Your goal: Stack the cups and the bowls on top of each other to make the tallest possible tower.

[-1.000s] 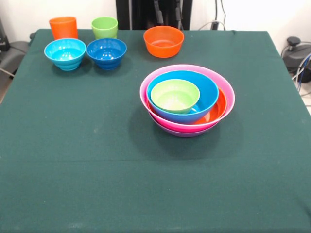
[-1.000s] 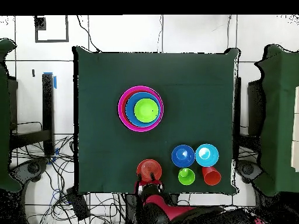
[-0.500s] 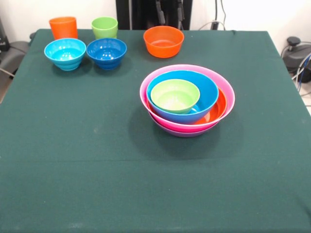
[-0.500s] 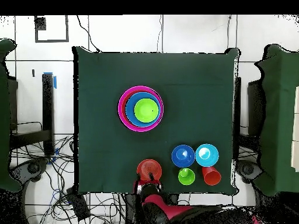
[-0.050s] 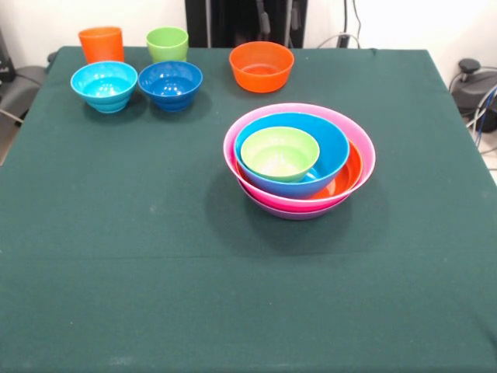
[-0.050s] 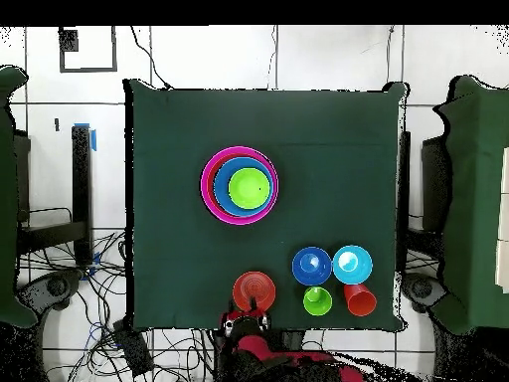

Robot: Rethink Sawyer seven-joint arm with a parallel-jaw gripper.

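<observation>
A red and black robot arm (image 6: 260, 350) shows at the table's edge in the overhead view, with rounded red shells over black joints and a dark, small-featured end. In the front view, only black upright parts of the robot (image 5: 247, 22) with grey vertical strips are visible.

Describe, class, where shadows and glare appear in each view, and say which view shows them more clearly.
Front view: a soft shadow lies on the green cloth at the nearer left of the tower, with pale highlights inside the lime green bowl. Overhead view: flat light, hardly any shadow beside the tower. The front view shows them more clearly.
</observation>
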